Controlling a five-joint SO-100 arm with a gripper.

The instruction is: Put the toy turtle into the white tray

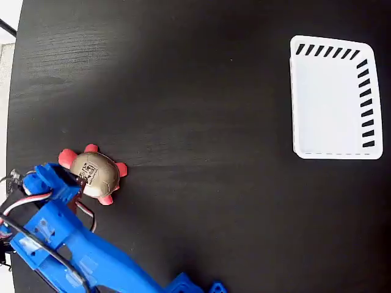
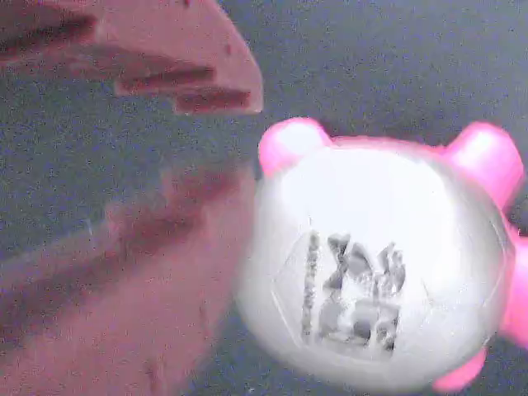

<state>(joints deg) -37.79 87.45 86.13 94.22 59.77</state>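
My gripper (image 1: 72, 183) sits at the lower left of the fixed view, hard against the toy turtle (image 1: 95, 173), which rests on the black table (image 1: 195, 122). In the wrist view my fingers (image 2: 124, 289) are spread apart beside the toy turtle (image 2: 375, 272), its printed shell facing the camera, nothing clamped. The white tray (image 1: 335, 97) lies well apart at the upper right, holding nothing.

Toy turtle (image 2: 375, 272) close up — printed shell mark upward — beside blurred tool finger (image 2: 124, 305).
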